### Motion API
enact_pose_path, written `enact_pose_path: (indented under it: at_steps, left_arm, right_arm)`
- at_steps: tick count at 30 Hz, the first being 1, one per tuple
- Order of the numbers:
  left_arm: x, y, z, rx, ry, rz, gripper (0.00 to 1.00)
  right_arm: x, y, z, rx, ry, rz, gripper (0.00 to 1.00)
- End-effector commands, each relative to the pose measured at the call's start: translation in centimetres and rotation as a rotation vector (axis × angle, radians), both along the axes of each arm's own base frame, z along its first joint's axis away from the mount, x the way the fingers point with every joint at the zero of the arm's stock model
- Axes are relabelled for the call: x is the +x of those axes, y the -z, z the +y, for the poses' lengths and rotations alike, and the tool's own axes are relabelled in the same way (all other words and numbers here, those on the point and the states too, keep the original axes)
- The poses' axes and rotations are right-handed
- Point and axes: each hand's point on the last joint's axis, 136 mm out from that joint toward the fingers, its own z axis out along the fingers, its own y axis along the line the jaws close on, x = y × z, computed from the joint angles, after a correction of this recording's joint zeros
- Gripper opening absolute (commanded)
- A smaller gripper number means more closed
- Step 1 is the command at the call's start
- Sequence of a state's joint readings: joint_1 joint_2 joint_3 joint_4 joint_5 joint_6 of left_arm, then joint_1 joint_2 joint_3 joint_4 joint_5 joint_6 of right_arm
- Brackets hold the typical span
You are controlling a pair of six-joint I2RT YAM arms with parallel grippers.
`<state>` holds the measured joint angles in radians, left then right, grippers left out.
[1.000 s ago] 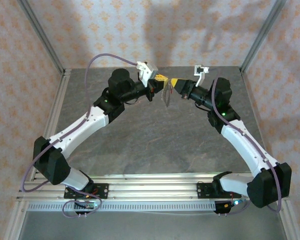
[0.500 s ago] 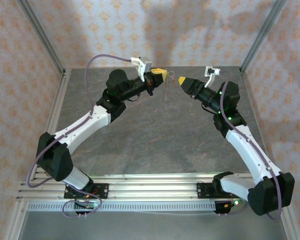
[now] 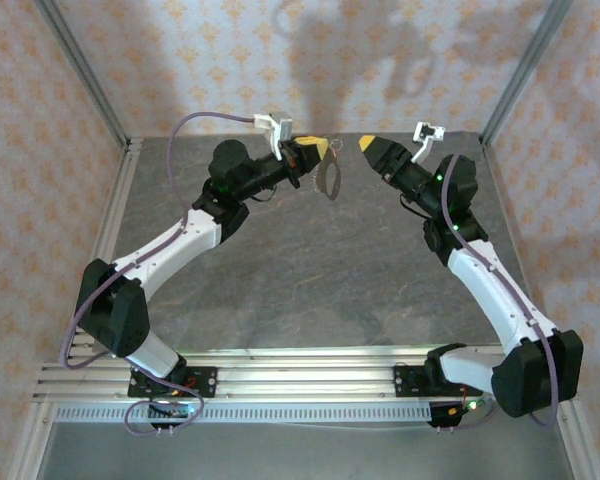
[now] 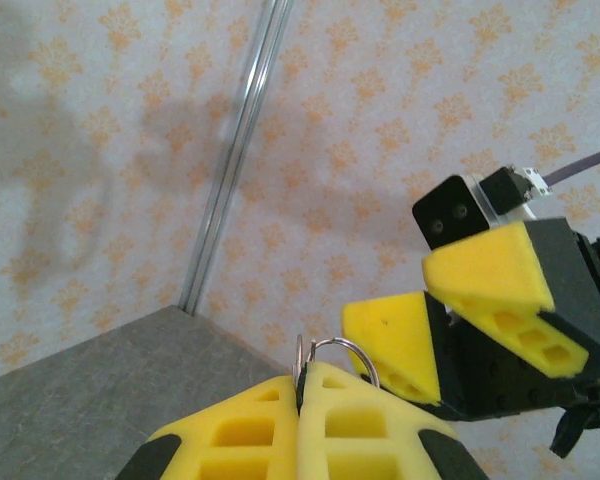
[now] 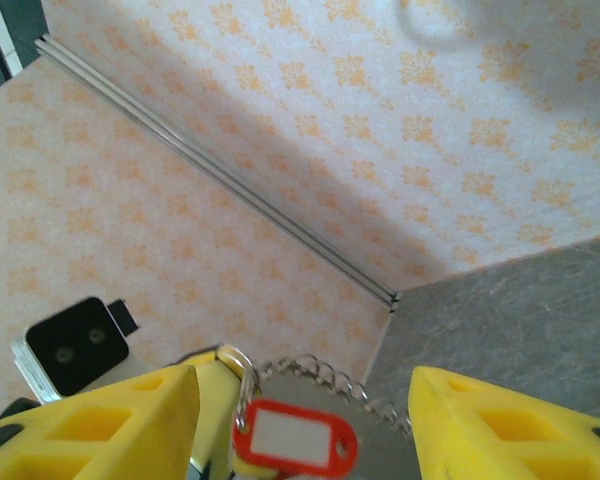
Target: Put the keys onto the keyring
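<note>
Where the keyring hangs: in the air over the table's far edge, between both arms, its long axis dropping from the fingertips.
Left gripper: clamped together on the ring's upper rim.
Right gripper: jaws wide apart, near the ring, not touching.
Key tag: red frame lying crosswise beneath the beaded chain.

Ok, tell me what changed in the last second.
The right gripper backed off to the right, away from the left gripper, and now stands open. Unchanged: the left gripper stays shut on the keyring, which hangs from it.
</note>
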<state>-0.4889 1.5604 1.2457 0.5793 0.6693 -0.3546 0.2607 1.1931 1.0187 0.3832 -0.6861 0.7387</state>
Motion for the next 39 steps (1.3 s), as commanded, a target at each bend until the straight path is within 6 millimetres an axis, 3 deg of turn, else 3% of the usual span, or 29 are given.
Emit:
enact_pose_path:
  at_steps: [1,10,21,29,37,39]
  left_arm:
    - [-0.5,-1.8,0.4,-0.051,0.010,-0.058,0.00]
    - [-0.3,-1.5,0.4,-0.050,0.007,-0.044,0.00]
    - [0.3,-1.2,0.1,-0.046,0.008,-0.035,0.00]
    - [0.5,-1.4,0.0,-0.050,0.008,-0.037,0.00]
    - [0.4,-1.5,0.1,-0.052,0.005,-0.040,0.00]
    - [0.4,-1.7,0.1,-0.055,0.005,-0.043,0.00]
  right_arm:
    - [-0.2,-3.6,0.1,0.081,-0.034,-0.077,0.57]
    - [0.1,-2.8,2.3,0.096,-0.125,-0.041,0.57]
    - [-0.9,-2.0,4.7,0.030,-0.181,-0.031,0.51]
    - [-0.5,-0.7,5.2,-0.001,-0.185,0.002,0.29]
    - [-0.3,1.0,5.1,-0.037,-0.169,0.039,0.22]
    - [-0.2,1.4,5.0,-0.046,-0.160,0.048,0.16]
